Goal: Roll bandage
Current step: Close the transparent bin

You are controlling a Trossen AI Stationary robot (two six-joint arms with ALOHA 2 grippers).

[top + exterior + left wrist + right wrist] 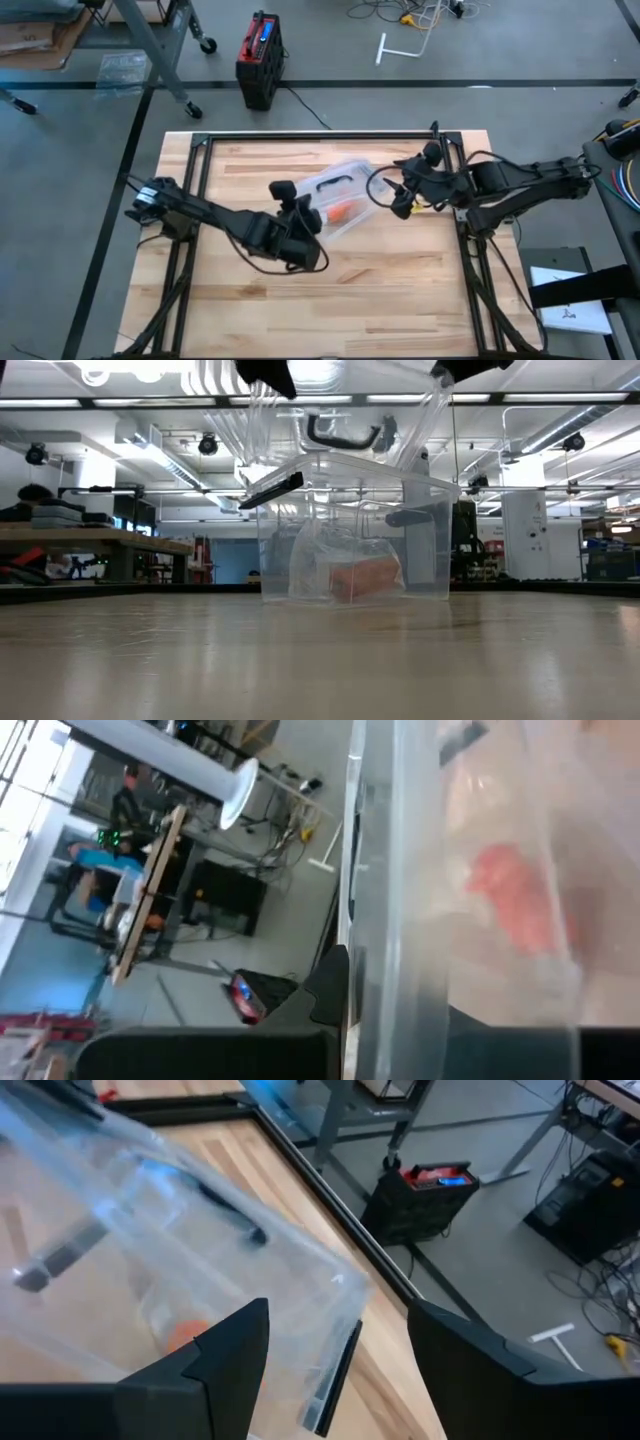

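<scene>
Orange bandage (366,577) lies inside clear plastic bin (425,540). Left gripper (300,215) clamped on lid edge. Right gripper (335,1345) fingers apart, straddling lid edge.

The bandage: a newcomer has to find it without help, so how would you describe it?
On the wooden table, find the clear plastic box near the middle. Inside, behind crumpled clear wrapping, lies the bandage, the only bright orange thing there.

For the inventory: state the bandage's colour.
Orange; the bandage shows best in the low view, inside the clear box.
</scene>
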